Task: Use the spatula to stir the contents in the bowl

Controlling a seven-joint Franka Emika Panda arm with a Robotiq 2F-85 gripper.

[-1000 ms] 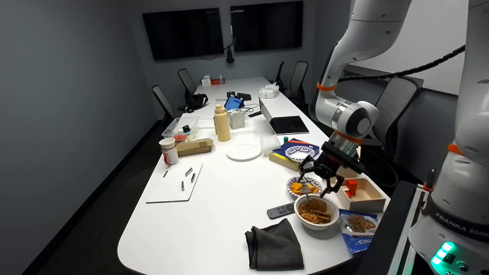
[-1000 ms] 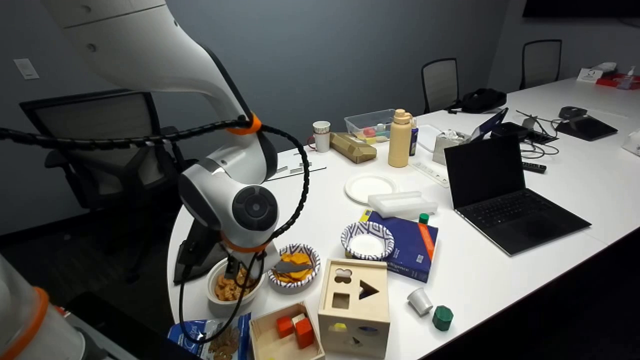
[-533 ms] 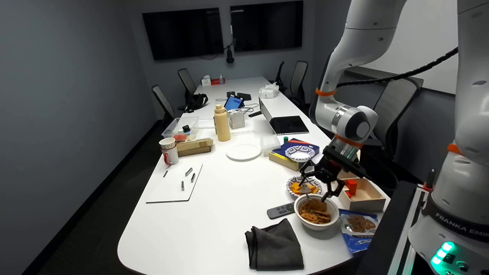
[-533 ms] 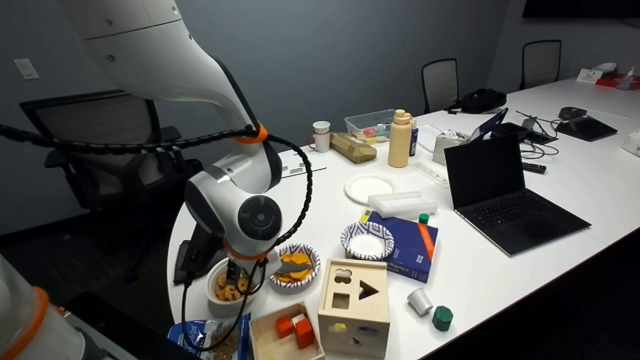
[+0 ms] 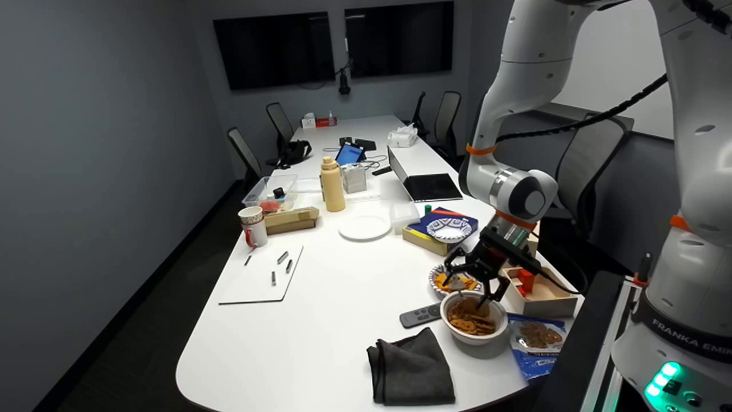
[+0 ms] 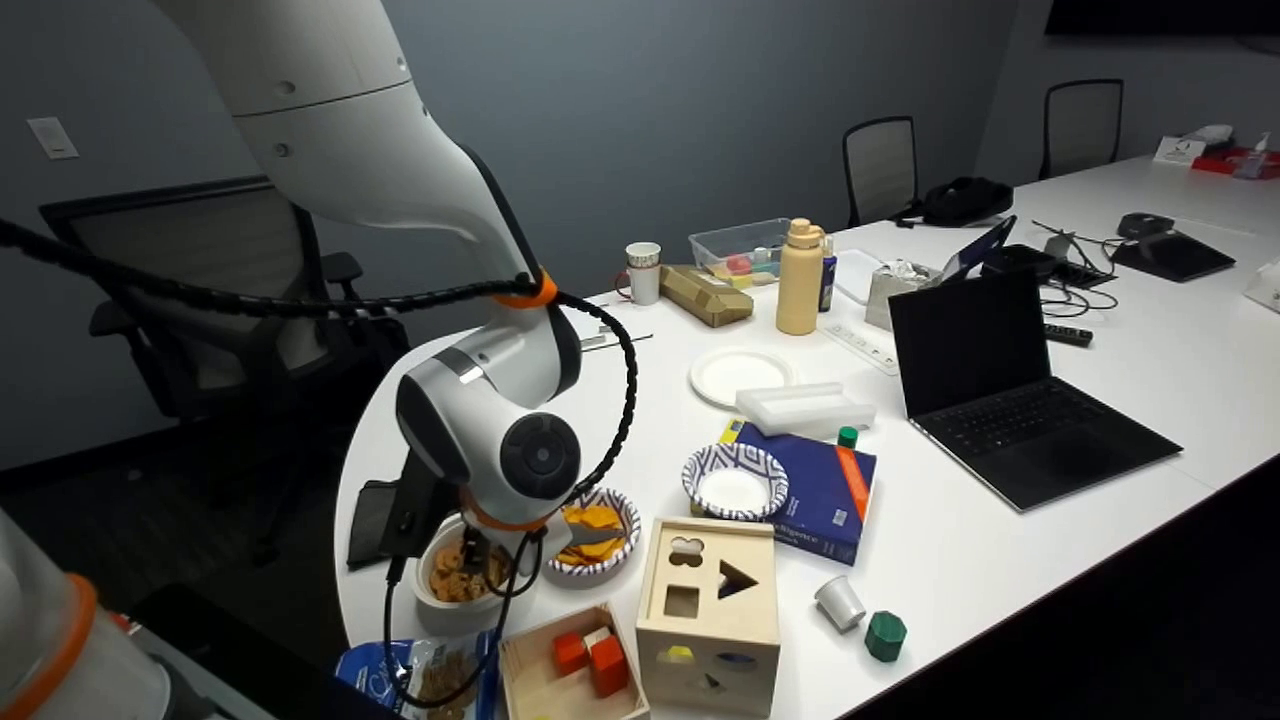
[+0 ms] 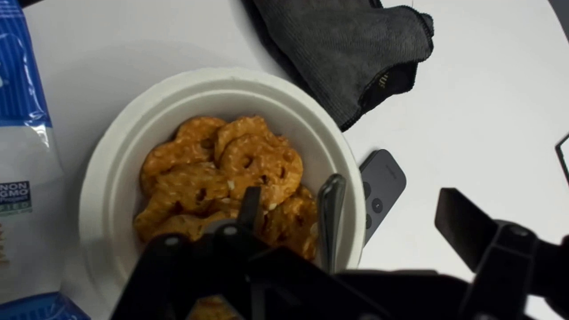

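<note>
One white conference table (image 5: pixel 297 355), a Franka Panda arm (image 5: pixel 523 86) leaning over its near right end in an exterior view.
The Robotiq gripper (image 7: pixel 349 198), jaws parted, has one finger over a round white bowl (image 7: pixel 97 186); pretzel crisps (image 7: pixel 258 164) heap inside, and in the wrist view a metal spatula (image 7: pixel 330 218) shows between the fingers, its end inside the bowl's right rim.

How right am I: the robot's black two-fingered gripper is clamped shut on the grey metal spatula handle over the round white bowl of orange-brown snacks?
Only "clamped shut" is wrong: the wrist view shows the black gripper open, fingers apart, the metal handle visible between them.
</note>
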